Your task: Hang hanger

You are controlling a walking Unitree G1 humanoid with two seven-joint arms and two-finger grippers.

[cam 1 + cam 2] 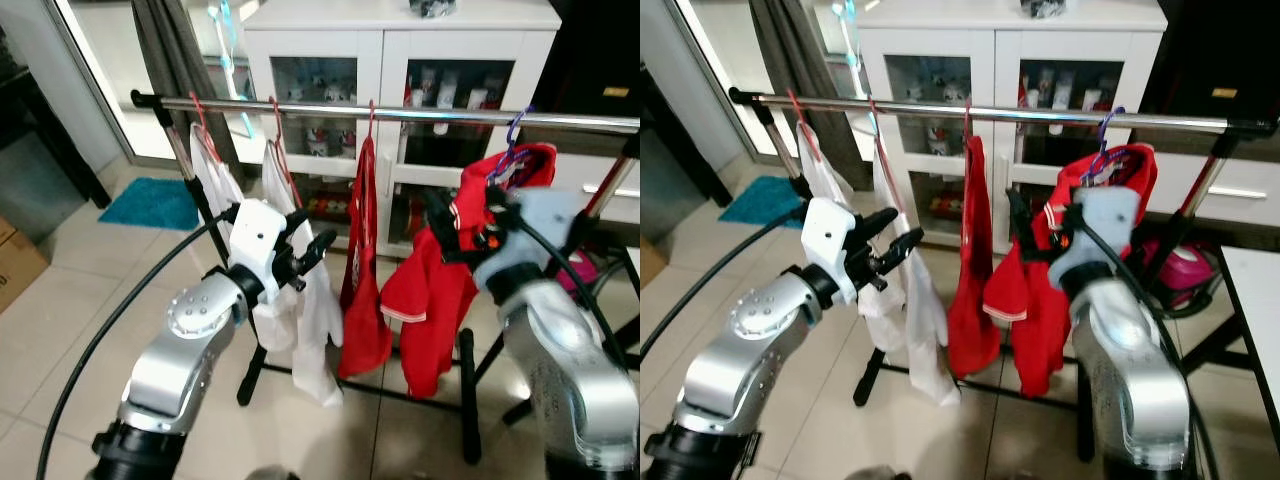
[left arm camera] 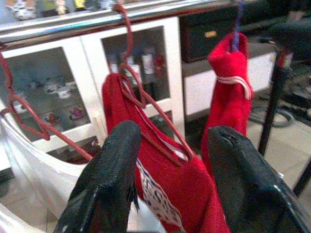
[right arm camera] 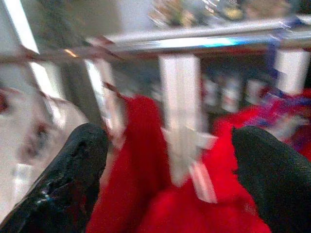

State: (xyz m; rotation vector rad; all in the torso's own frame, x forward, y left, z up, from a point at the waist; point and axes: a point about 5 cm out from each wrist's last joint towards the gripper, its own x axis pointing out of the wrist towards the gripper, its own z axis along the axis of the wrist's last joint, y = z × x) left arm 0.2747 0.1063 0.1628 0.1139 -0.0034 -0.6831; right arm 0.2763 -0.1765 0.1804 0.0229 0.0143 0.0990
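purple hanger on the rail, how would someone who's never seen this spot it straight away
Find the chrome rail in front of the white cabinet. Four garments hang from it; take the red shirt farthest to the robot's right. Its purple hanger stands out because the other three hangers are red.

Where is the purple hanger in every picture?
Left eye view: purple hanger hooked on the silver rail, right of middle, holding a red shirt.
Right eye view: upper right of middle.
Left wrist view: at the top, towards the right.
Right wrist view: blurred purple streak at the right.
Shared landmark: the silver rail.
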